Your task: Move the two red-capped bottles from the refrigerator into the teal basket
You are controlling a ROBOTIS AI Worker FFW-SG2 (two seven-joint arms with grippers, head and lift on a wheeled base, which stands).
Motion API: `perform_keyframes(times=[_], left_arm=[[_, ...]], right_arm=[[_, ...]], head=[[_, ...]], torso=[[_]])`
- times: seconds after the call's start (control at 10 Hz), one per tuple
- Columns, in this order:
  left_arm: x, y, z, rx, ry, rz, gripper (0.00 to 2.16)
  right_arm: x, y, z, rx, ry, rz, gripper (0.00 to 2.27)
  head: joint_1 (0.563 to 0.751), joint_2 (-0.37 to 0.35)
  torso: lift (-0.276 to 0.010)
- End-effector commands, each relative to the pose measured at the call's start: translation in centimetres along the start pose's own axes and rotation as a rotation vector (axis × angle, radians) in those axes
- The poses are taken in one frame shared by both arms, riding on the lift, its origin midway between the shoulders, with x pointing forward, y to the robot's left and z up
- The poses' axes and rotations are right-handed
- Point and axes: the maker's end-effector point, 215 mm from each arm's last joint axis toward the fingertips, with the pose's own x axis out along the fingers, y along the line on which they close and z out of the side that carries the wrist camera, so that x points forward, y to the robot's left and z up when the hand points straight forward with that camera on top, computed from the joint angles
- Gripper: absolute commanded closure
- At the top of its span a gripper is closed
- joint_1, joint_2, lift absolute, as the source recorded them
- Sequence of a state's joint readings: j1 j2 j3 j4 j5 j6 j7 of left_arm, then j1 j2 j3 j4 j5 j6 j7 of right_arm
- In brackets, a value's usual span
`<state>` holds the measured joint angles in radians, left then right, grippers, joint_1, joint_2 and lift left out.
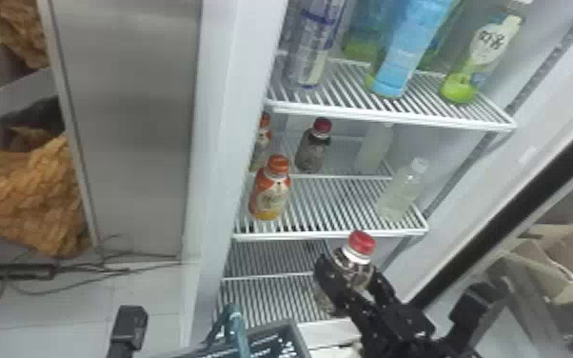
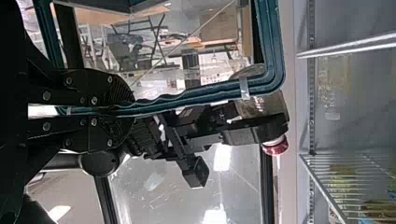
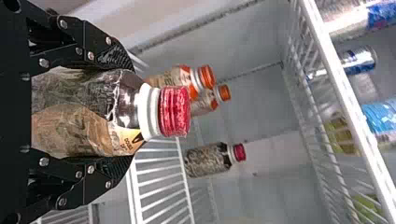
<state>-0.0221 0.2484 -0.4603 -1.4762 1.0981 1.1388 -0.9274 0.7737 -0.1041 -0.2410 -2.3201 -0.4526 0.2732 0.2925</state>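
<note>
Now clasping a red-capped bottle (image 3: 84,112) cap-up in the right gripper (image 1: 351,273), right of the basket (image 2: 275,70) pinched by the left gripper (image 2: 128,110).

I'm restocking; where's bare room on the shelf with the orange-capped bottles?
Bare wire shows between the front orange-capped bottle and the clear bottle at front right. The left side is crowded: another orange-capped bottle stands behind.

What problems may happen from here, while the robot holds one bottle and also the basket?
The held bottle may knock the rim of the teal basket on its way in. The basket, held by the left gripper, might tip under the bottle's weight. Later, reaching the other red-capped bottle, back on the shelf, could topple the front orange-capped bottle.
</note>
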Motion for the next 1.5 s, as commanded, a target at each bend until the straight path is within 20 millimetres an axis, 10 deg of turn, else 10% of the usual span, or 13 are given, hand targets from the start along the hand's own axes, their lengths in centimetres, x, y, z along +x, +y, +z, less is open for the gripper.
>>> perform_keyframes(times=[0.0,0.4,1.4], left_arm=[[0.0,0.0,0.1,0.001,-0.002,-0.001,1.09],[-0.2,0.1,0.0,0.001,-0.001,0.005,1.09],[-0.2,0.4,-0.2,-0.005,0.002,0.012,1.09]], right_arm=[[-0.9,1.8,-1.0,0.004,0.075,0.037,0.58],[-3.4,5.5,-4.4,0.019,0.278,0.112,0.58],[-4.9,5.7,-8.2,-0.001,0.453,0.155,0.61]], head=[[0.695,-0.35],[0.695,-0.35],[0.695,-0.35]], torso=[[-0.228],[-0.228],[-0.228]])
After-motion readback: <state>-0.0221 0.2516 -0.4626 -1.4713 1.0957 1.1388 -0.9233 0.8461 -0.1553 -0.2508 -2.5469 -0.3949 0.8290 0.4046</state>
